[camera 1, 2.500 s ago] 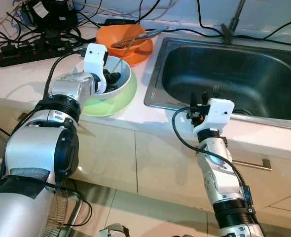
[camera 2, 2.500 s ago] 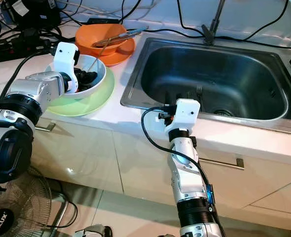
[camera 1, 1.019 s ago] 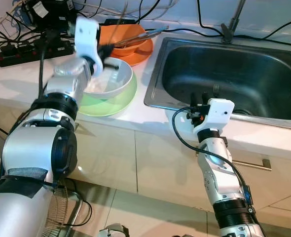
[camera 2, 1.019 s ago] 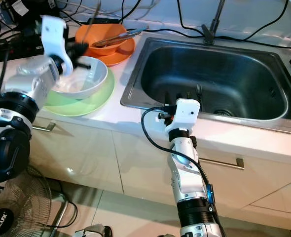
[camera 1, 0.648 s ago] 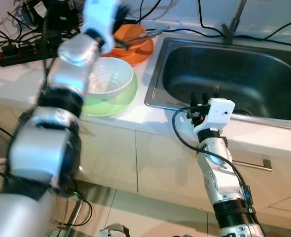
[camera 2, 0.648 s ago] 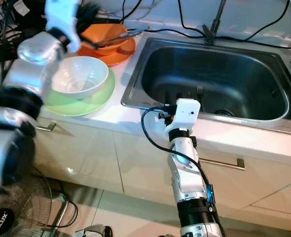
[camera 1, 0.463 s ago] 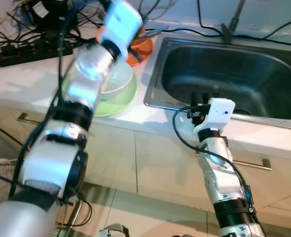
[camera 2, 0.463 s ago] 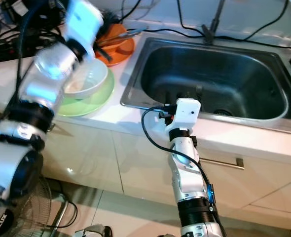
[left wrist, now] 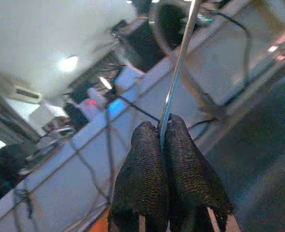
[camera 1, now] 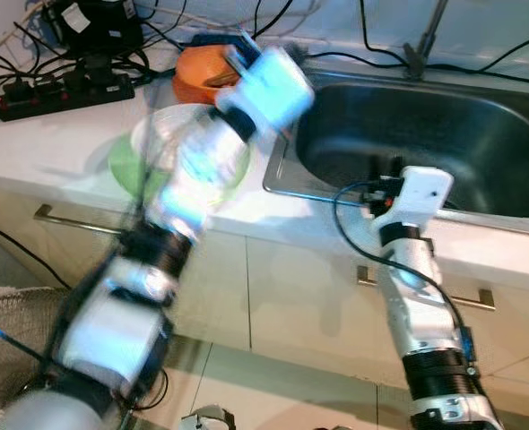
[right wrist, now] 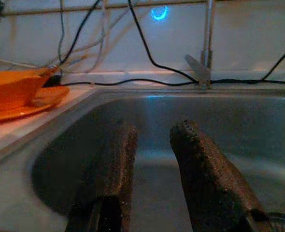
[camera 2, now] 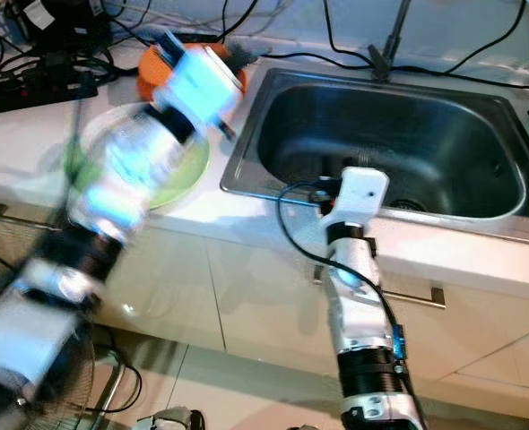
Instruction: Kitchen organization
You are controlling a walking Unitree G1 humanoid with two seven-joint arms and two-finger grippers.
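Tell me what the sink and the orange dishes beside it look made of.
The sink looks like brushed stainless steel: grey, with soft, dull reflections. The orange dishes have an even, slightly glossy colour, probably plastic or melamine, though glazed ceramic cannot be ruled out.

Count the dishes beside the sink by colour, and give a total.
Orange: 2, the orange bowl and the orange plate
Green: 1, the green plate
White: 1, the white bowl, blurred and partly hidden
Total: 4
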